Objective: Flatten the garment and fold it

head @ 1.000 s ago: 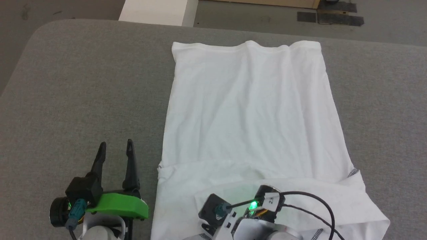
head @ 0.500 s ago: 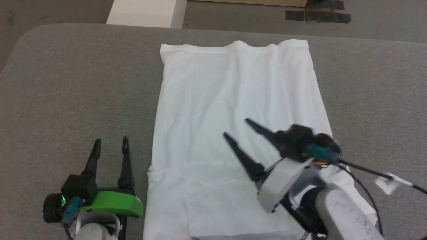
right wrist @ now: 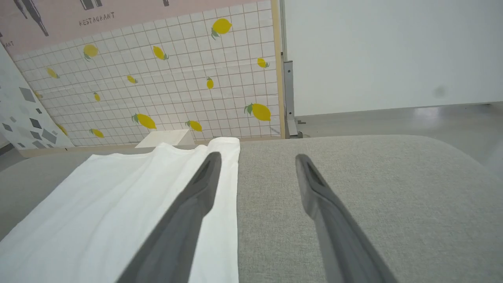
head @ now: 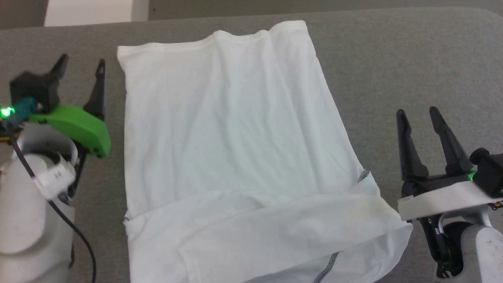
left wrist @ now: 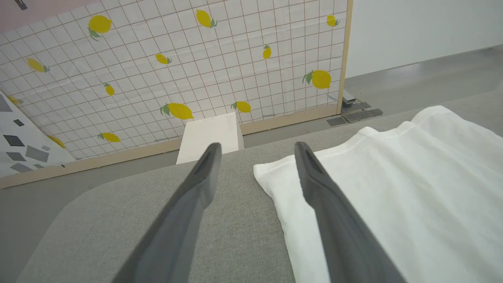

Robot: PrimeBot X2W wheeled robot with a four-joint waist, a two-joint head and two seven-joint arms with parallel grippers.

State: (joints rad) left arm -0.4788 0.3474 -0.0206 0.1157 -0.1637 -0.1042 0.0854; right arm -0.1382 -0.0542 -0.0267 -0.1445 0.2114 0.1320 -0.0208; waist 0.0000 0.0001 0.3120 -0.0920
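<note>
Desk [head: 393, 59]: grey.
Garment [head: 228, 125]: flat at desk centre, sleeves folded across near end.
Left gripper [head: 81, 61]: released, over desk's left.
Right gripper [head: 416, 112]: released, over desk's right.
Next: likely pinch both far corners level, fold evenly.

Thin white cloth garment [head: 232, 129], matt woven grey table [head: 393, 59]
</note>
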